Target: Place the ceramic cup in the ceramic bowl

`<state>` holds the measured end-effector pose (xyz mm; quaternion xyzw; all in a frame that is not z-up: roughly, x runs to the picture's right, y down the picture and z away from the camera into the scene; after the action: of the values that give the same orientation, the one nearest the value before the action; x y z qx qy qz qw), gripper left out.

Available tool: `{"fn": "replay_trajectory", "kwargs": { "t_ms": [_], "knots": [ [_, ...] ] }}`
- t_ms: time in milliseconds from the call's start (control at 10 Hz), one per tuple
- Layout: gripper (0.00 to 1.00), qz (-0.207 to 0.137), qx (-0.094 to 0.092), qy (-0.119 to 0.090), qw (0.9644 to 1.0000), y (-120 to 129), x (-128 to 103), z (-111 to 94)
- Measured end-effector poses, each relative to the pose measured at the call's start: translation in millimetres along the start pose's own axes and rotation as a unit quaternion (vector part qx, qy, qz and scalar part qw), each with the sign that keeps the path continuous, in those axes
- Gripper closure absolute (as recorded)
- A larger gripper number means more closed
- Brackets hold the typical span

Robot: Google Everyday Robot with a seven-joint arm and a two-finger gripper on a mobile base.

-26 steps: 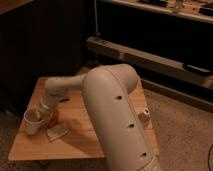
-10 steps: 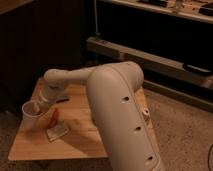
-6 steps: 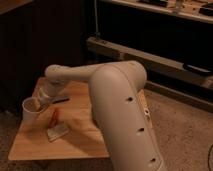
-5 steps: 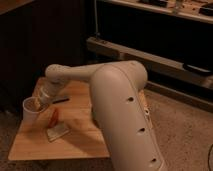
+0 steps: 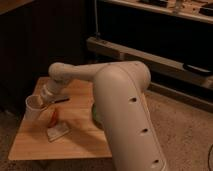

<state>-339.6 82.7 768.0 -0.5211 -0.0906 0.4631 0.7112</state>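
Observation:
The white ceramic cup (image 5: 33, 106) hangs a little above the left edge of the wooden table (image 5: 80, 142). My gripper (image 5: 43, 99) is at the cup's right rim and shut on it, at the end of the arm that reaches left across the table. The ceramic bowl (image 5: 93, 114) shows only as a dark green sliver at the table's middle. My big white upper arm hides the rest of it. The cup is well to the left of the bowl.
An orange object (image 5: 54, 116) and a pale flat packet (image 5: 57, 132) lie on the table below the cup. A thin black stick (image 5: 60, 100) lies behind the gripper. Dark shelving (image 5: 150, 55) stands behind the table, and there is speckled floor to the right.
The cup has left the table: the gripper lifted it and carried it up. My forearm rose with it.

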Motion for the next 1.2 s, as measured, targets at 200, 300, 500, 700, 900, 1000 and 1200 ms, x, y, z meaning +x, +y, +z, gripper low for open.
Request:
{"fn": "replay_trajectory", "kwargs": {
  "t_ms": [200, 300, 500, 700, 900, 1000, 1200],
  "knots": [
    [0.8, 0.002, 0.001, -0.008, 1.0, -15, -5, -17],
    [0.8, 0.003, 0.001, -0.009, 1.0, -17, -5, -19],
    [0.8, 0.011, 0.007, -0.021, 0.9997, -28, -1, -34],
    [0.8, 0.02, 0.015, -0.034, 0.9991, -51, 9, -52],
    [0.8, 0.025, 0.02, -0.043, 0.9986, -61, 16, -65],
    [0.8, 0.026, 0.023, -0.046, 0.9983, -63, 25, -73],
    [0.8, 0.036, 0.03, -0.058, 0.9972, -68, 48, -88]
  ]
}}
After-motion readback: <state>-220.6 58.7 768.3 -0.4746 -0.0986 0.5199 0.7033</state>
